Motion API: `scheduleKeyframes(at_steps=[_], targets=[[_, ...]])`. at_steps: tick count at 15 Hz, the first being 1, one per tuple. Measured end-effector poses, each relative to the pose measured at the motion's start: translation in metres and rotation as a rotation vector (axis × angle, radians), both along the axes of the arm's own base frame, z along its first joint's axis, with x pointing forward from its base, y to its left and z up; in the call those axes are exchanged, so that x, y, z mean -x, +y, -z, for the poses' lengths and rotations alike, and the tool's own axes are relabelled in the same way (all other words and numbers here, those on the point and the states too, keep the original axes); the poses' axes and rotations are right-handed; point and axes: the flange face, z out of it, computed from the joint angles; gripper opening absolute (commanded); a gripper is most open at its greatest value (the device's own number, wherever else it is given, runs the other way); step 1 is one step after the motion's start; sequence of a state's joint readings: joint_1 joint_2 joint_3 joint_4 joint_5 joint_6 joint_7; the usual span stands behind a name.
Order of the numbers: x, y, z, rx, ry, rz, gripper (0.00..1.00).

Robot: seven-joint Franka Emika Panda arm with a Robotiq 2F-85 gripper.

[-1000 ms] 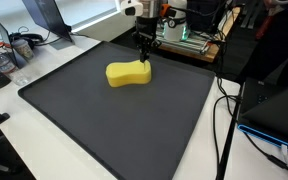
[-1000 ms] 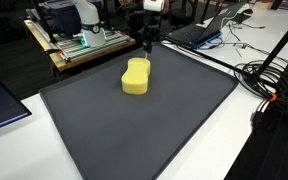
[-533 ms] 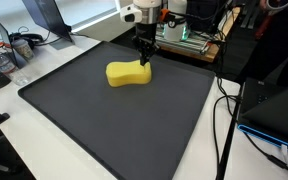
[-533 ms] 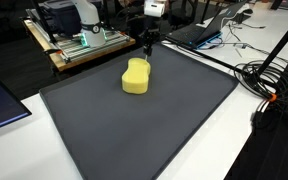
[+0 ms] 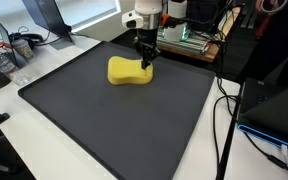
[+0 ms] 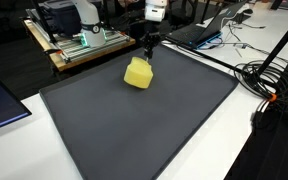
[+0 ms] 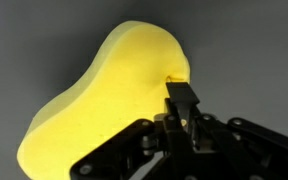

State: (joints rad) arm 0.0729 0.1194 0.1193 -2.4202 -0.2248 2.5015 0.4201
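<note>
The tool (image 5: 145,60) is pressed together above one end of the yellow sponge (image 5: 127,71), pushing a thin stick held between the fingers (image 7: 181,95) into it. The sponge is over the far part of the black mat (image 5: 114,125). It looks tilted, with the end under the tool pressed down and the other end raised. The mat lies on the white counter (image 5: 24,140).
</note>
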Motion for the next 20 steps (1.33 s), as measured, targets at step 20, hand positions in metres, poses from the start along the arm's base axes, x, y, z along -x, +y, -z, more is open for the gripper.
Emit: scheduleKeyframes(at_steps=[20], targets=[[-0.001, -0.004, -0.004, -0.011, -0.012, 0.017, 0.03]])
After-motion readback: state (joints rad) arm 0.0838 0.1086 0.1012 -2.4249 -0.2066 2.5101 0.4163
